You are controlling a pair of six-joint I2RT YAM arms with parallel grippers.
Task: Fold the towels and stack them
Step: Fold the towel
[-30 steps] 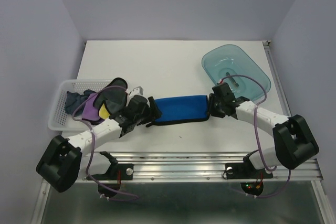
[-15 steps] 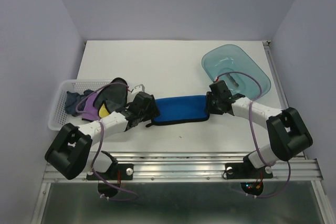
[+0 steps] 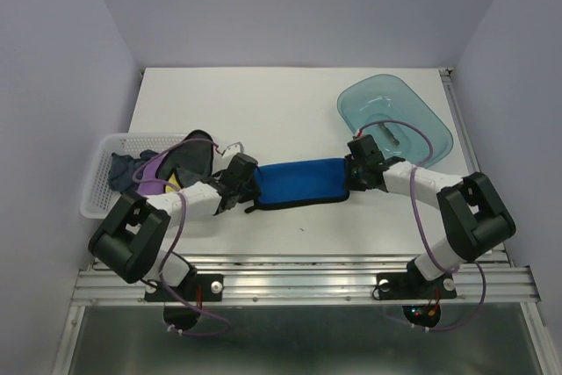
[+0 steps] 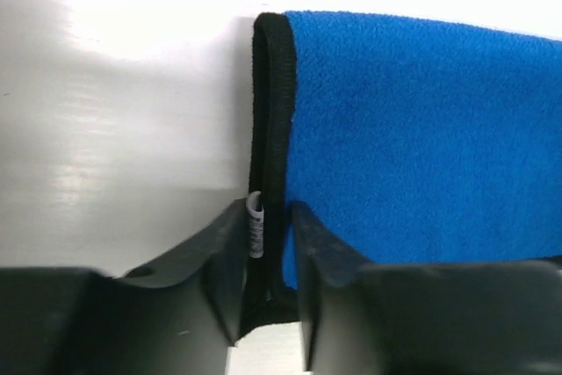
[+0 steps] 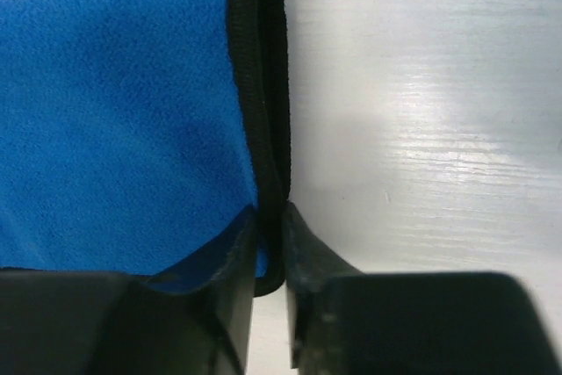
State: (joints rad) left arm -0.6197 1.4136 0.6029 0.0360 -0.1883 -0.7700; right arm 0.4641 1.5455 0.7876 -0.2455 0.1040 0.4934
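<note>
Blue towel (image 3: 300, 183) lies flat; I see left gripper (image 4: 266, 219) and right gripper (image 5: 270, 217) each pinching a black-edged end (white table (image 3: 263, 111) spreads behind it)

white table (image 3: 263, 103) (glossy, glare-streaked) between pale lavender walls (image 3: 290, 6), metal rail (image 3: 307, 274) along its near edge

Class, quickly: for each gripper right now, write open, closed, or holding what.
The left gripper: closed on the black-edged left end of the blue towel.
The right gripper: closed on the blue towel's black-edged right end.
</note>
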